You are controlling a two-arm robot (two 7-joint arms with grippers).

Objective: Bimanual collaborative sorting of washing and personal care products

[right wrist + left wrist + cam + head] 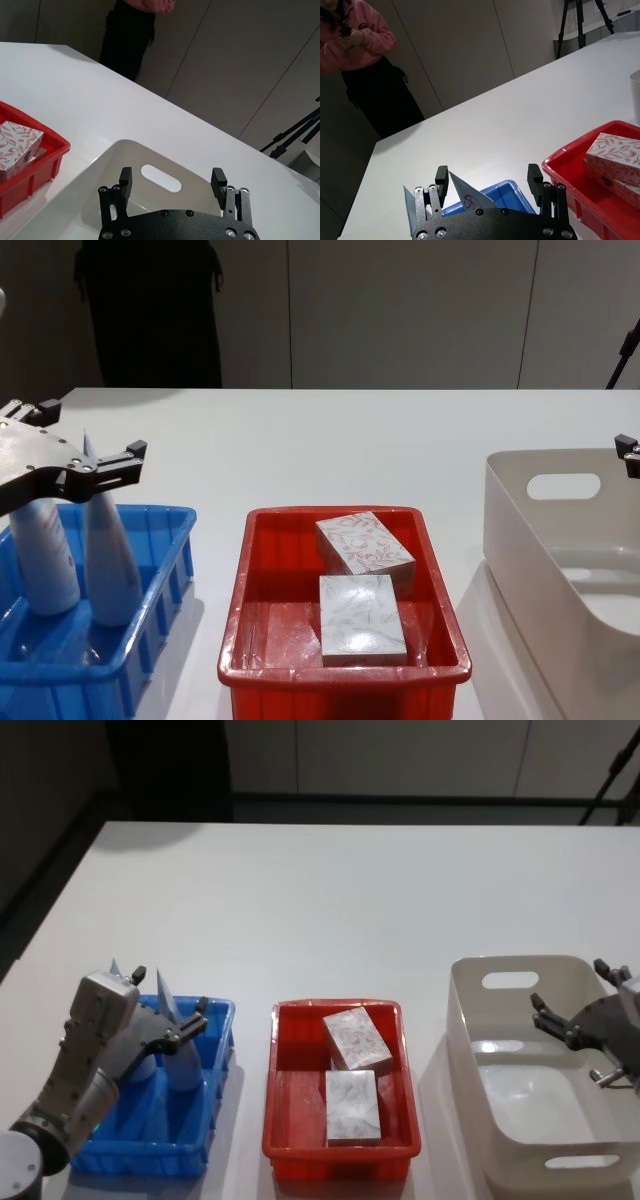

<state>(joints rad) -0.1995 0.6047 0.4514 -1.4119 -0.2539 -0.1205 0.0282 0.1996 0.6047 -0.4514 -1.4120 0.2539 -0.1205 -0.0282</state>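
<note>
Two pale squeeze tubes stand upright in the blue crate (218, 1055): a pale blue tube (108, 560) and a whiter one (45, 552). My left gripper (170, 992) hovers open just above them, and the blue tube's flat tip (462, 190) rises between its fingers, close to one of them. In the red crate (283, 1120) lie a red-leaf white box (355, 1038) and a grey-green-leaf white box (352, 1105). My right gripper (570, 985) hangs open and empty over the white handled tub (468, 1050).
The three containers stand in a row along the table's near edge: blue crate left, red crate middle, tub right. The white tabletop (330, 900) stretches bare behind them. A tripod leg (610, 780) stands beyond the far right corner.
</note>
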